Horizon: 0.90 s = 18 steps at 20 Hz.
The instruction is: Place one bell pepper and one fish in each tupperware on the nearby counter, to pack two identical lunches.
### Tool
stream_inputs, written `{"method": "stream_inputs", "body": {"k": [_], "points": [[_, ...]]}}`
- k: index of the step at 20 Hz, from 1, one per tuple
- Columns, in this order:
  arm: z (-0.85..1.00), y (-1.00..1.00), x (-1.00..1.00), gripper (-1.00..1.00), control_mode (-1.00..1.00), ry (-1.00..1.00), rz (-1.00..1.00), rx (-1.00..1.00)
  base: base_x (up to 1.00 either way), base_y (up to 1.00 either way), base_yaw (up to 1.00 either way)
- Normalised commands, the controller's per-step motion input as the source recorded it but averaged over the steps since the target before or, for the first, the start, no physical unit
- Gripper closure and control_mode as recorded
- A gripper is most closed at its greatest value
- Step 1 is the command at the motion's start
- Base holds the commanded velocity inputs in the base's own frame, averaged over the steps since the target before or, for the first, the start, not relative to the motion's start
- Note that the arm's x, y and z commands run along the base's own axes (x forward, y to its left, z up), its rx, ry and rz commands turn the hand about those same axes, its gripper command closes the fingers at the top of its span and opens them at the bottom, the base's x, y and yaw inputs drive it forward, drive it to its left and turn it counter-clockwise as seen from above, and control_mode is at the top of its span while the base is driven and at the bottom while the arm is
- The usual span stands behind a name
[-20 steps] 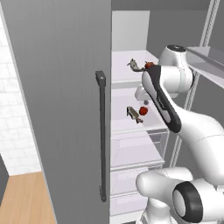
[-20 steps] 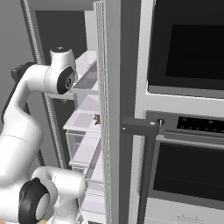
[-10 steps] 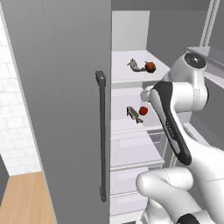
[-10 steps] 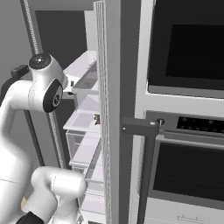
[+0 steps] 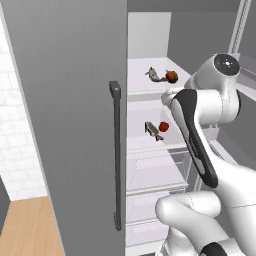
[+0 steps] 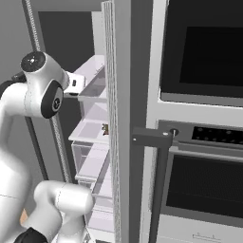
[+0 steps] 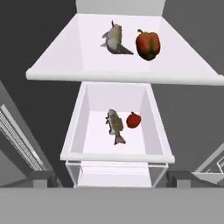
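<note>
Inside the open fridge, one fish (image 7: 114,38) and one bell pepper (image 7: 148,44) lie side by side on the upper white shelf (image 7: 57,70). A second fish (image 7: 115,124) and bell pepper (image 7: 133,120) lie in the white bin (image 7: 151,113) below. Both pairs also show in the left base view: fish (image 5: 154,75) with pepper (image 5: 171,76), and fish (image 5: 152,130) with pepper (image 5: 163,126). My gripper (image 7: 112,180) is open and holds nothing. It stands back from the shelves, its fingertips (image 7: 43,178) spread wide. The tupperware is out of view.
The grey fridge door (image 5: 70,110) with its dark vertical handle (image 5: 116,155) stands open on the left. Clear drawers (image 5: 155,172) sit under the shelves. A built-in oven stack (image 6: 199,95) fills the right. The wooden floor (image 5: 27,227) lies low left under white tiles.
The jaws have opened wide. The arm has bent differently, its wrist swinging right and away from the shelves. Both fish and both peppers lie where they were.
</note>
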Motion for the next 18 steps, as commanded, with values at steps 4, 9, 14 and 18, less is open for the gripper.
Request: {"method": "stream_inputs", "body": {"k": [4,9,14,18], "points": [[0.27,-0.26,0.17,-1.0,-1.0,0.02,-0.18,0.05,0.0,0.0,0.0],[0.04,-0.08,0.22,-1.0,-1.0,0.0,-0.16,0.01,0.0,0.0,0.0],[0.0,-0.18,0.39,-1.0,-1.0,0.0,-0.08,0.0,0.0,0.0,0.0],[-0.02,-0.11,0.54,-1.0,-1.0,0.0,-0.01,0.0,0.0,0.0,0.0]]}}
